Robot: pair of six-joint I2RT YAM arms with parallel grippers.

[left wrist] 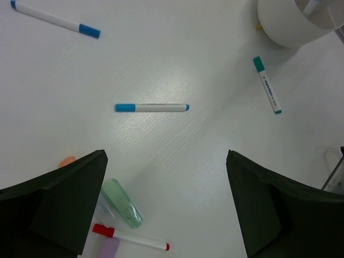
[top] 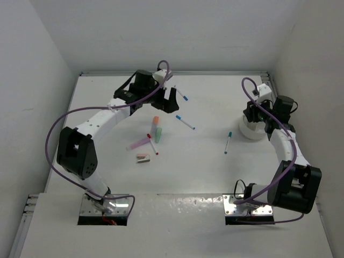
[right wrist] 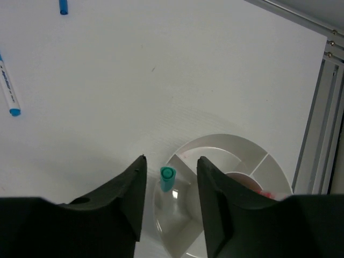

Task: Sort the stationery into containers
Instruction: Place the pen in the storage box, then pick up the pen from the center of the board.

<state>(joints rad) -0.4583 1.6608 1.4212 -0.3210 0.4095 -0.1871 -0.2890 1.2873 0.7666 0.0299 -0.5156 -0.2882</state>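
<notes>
The right gripper [right wrist: 171,161] stands parted over the white tub [right wrist: 236,148], clear of a teal-capped pen [right wrist: 167,178], seemingly to drop it in. The left gripper [left wrist: 166,156] gapes empty above a blue-capped pen [left wrist: 151,107].

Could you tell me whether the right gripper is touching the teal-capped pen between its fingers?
Apart. The right wrist view shows white gaps on both sides of the teal-capped pen, between it and the fingers of the right gripper.

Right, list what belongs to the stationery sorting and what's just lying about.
Job: white tub, teal pen in it, loose teal pen, far blue-capped pen, nearer blue-capped pen, red-capped pen, orange highlighter, green highlighter, pink highlighter, small block.
Not the job, rig fittings only: purple cable, base plate.
</notes>
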